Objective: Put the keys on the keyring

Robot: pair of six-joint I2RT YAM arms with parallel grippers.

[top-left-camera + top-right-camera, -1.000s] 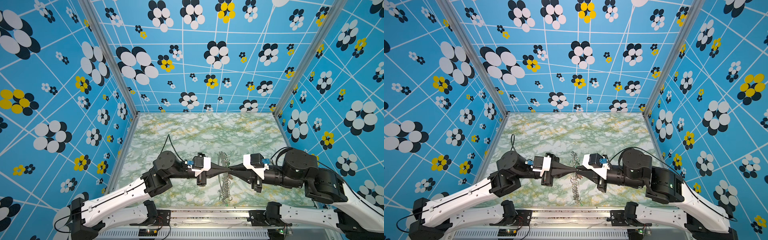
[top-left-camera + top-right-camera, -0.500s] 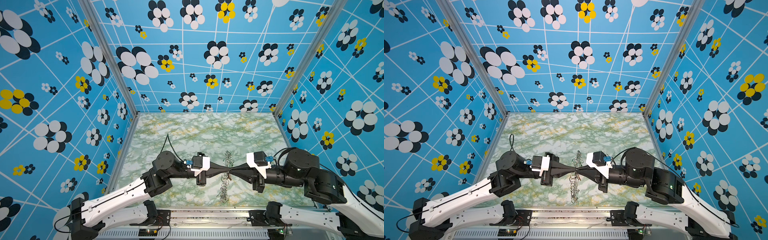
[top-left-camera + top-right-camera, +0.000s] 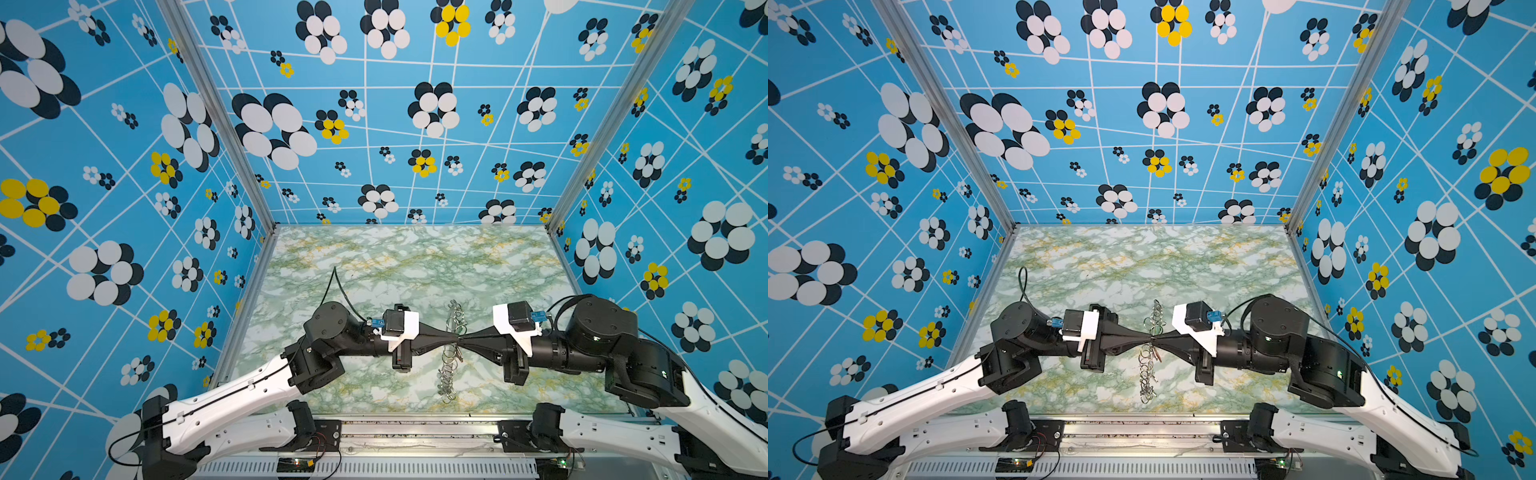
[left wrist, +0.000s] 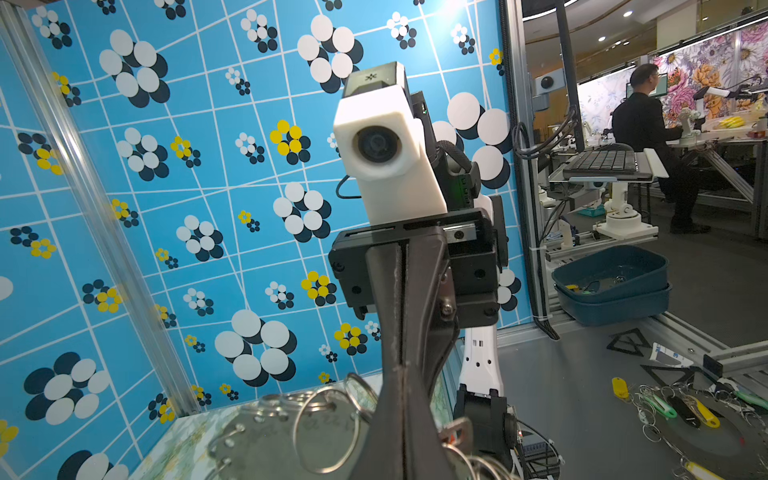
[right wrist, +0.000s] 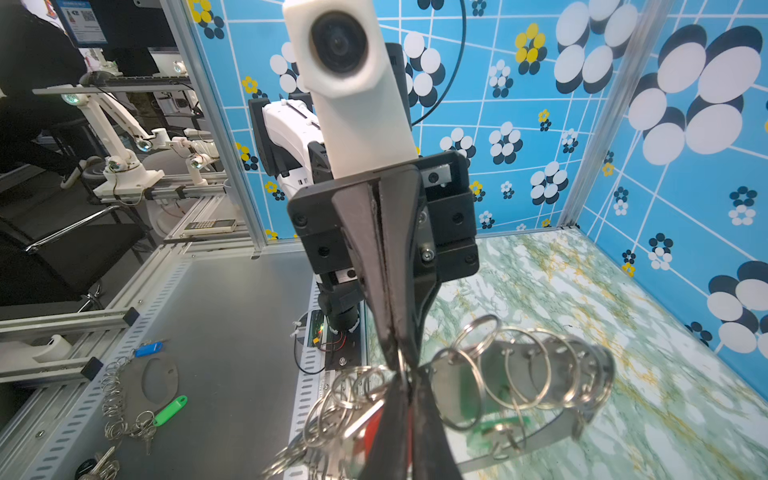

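In both top views the left tool (image 3: pixel 453 341) and right tool (image 3: pixel 466 341) meet tip to tip, both pinched shut at the keyring (image 3: pixel 448 374), which is held edge-on over the table (image 3: pixel 374 266): one keyring, two tools. The left wrist view shows its rings overlapping, too many to count. The right wrist view shows one red tag (image 5: pixel 372 417) and one green tag (image 5: pixel 492 399); whether the right tool grips ring or key is unclear. Best the left braces the plate while the right threads slowly
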